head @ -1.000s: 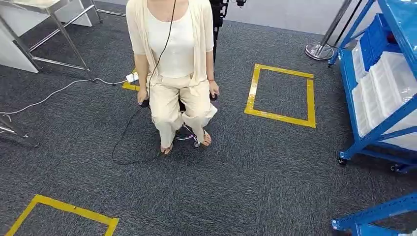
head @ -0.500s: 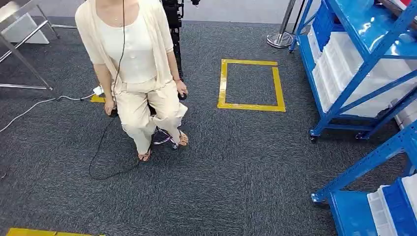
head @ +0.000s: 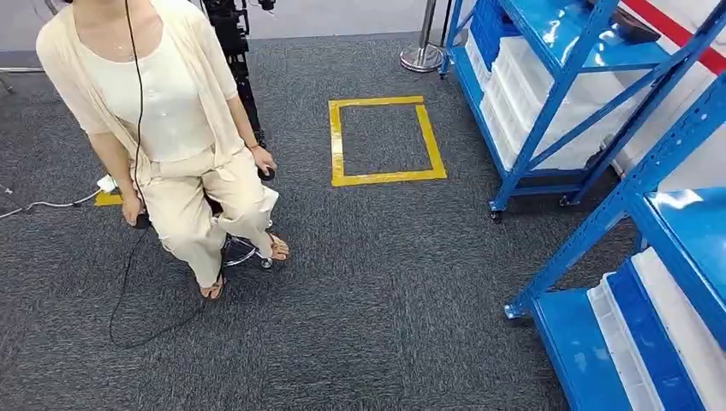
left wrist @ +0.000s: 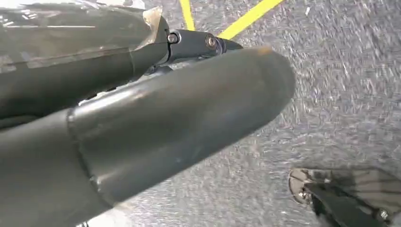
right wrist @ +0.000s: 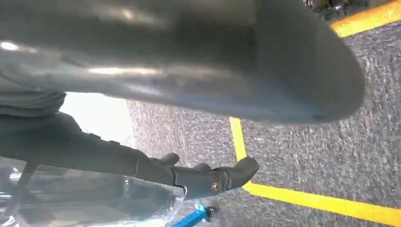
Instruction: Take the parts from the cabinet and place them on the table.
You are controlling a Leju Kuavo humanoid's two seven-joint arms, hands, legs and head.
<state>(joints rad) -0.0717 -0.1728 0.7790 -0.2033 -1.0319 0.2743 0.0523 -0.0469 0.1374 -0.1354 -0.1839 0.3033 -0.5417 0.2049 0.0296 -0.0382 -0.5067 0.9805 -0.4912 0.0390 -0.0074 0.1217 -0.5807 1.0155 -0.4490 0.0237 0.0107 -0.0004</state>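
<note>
Since both arms hang down, the wrist views give the fingers: left hand point(left wrist: 156, 118) has dark fingers point(left wrist: 189, 45) straight out alongside the thick thumb, released, nothing in them. Right hand point(right wrist: 189, 71) is the same: fingers point(right wrist: 203, 179) lightly curved, well off the thumb, holding nothing.

Under both hands: grey carpet point(head: 385, 282), coarse pile, w/ yellow tape lines point(right wrist: 307, 201) on it. A blue piece point(right wrist: 189, 218) shows close to the right fingers, can't tell what it is.

Room, head view:
- yellow tape square point(head: 337, 141) on the carpet, mid-frame, just left of the far rack
- person point(head: 163, 103) in cream clothes seated on a stool point(head: 240, 251), a dark controller in each hand, black cable point(head: 120, 300) looping on the floor beside them
- stanchion base point(head: 422, 58) at the back, near the far rack's end

Task items: far rack point(head: 556, 94) is blue steel on the right. Its long axis runs away from the camera, and the shelves' open side faces left toward the tape square. White bins point(head: 522, 77) sit in a row along its lower shelf, blue bins point(head: 490, 21) at the far end. Near rack point(head: 599, 227) is in the bottom-right corner, same orientation, w/ a blue bin point(head: 655, 342) lying lengthwise on its low shelf, pale bins beside it. Bin contents too small to tell. Both racks are well apart from the hands.
</note>
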